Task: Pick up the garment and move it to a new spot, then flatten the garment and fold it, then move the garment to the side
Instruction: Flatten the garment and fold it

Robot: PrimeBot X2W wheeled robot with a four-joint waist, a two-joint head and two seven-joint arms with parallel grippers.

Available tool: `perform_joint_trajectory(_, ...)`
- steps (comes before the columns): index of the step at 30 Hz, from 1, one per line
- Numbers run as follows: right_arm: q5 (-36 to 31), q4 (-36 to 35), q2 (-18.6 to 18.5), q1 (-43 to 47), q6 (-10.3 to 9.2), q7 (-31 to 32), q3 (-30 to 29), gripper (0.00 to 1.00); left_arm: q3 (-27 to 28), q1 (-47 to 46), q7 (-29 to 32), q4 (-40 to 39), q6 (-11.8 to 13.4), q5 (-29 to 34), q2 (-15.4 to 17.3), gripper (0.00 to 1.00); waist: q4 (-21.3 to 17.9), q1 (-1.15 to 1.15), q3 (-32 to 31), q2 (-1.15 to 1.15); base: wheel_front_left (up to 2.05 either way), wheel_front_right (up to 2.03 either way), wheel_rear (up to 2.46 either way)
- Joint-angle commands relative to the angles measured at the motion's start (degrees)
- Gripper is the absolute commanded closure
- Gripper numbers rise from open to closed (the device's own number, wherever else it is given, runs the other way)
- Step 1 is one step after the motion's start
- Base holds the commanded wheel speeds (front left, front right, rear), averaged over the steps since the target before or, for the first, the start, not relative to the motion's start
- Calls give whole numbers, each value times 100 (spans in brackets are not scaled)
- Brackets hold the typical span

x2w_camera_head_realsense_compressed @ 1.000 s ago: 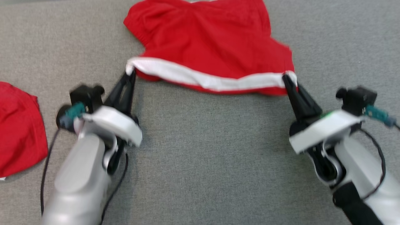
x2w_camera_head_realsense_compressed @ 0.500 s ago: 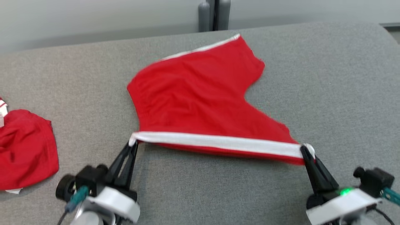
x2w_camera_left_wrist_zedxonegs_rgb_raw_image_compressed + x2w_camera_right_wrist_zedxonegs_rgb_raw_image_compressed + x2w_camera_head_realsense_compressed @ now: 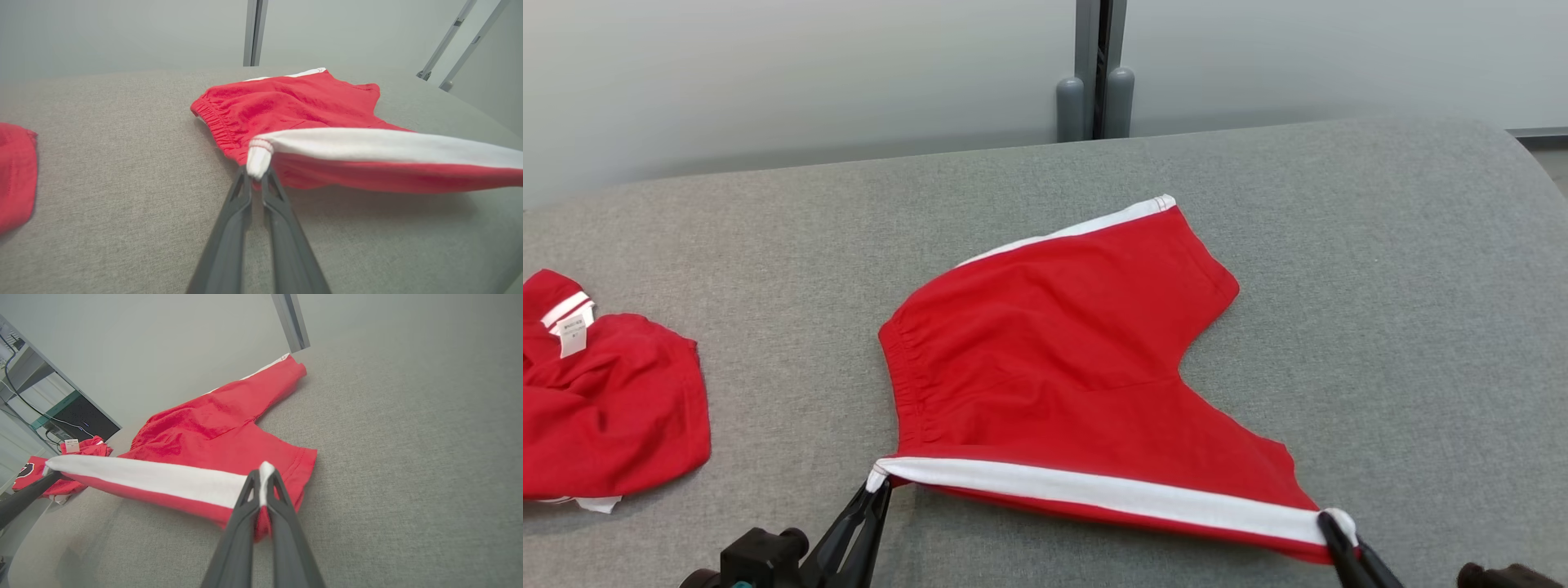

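The garment point(image 3: 1054, 367) is a pair of red shorts with a white side stripe, spread on the grey table point(image 3: 1380, 286). Its near edge, the white stripe, is lifted and stretched between my two grippers. My left gripper point(image 3: 876, 483) is shut on the stripe's left end, at the waistband corner point(image 3: 258, 157). My right gripper point(image 3: 1331, 523) is shut on the stripe's right end, at the leg hem point(image 3: 265, 473). The far leg point(image 3: 1160, 237) lies flat on the cloth. In the right wrist view the left gripper's fingers point(image 3: 24, 496) show at the far end of the stripe.
A second red garment point(image 3: 605, 408) with a white label lies crumpled at the table's left edge. Behind the table stand a pale wall and a grey post point(image 3: 1094, 73). Bare grey surface lies to the right of the shorts.
The head camera has tilted up, so the table's far edge and the wall have come into view. The shorts' near edge stays stretched between both shut grippers, now pulled straighter.
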Motion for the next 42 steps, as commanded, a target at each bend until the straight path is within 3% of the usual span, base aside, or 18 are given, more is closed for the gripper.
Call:
perform_joint_trajectory(1,-136,-151,-11,76,1,72,-263,100,33,110,101,-219,83,-47,81,100,31,0,-14,0,0,0,0)
perform_joint_trajectory(10,-235,-410,-51,-534,0,245,-499,100,88,-228,319,-271,147,-88,99,100,103,0,221,0,0,0,0)
perform_joint_trajectory(15,-172,-291,-283,-1485,0,210,-353,100,105,-739,326,-329,158,-67,58,100,152,0,685,0,0,0,0)
perform_joint_trajectory(21,-24,55,-699,-2920,1,117,-168,100,58,-1683,319,-226,-97,-162,24,100,419,0,1519,0,0,0,0)
perform_joint_trajectory(30,149,986,-1141,-4915,1,110,305,100,-68,-3239,283,345,-369,-131,59,100,801,0,2463,0,0,0,0)
perform_joint_trajectory(41,747,2677,-1275,-6417,1,-157,1275,100,-498,-4083,152,1271,-521,-301,-147,100,1023,0,2824,0,0,0,0)
perform_joint_trajectory(42,800,2764,-1278,-6461,1,-205,1343,97,-543,-4106,129,1333,-519,-302,-159,74,1029,0,2823,0,0,0,0)
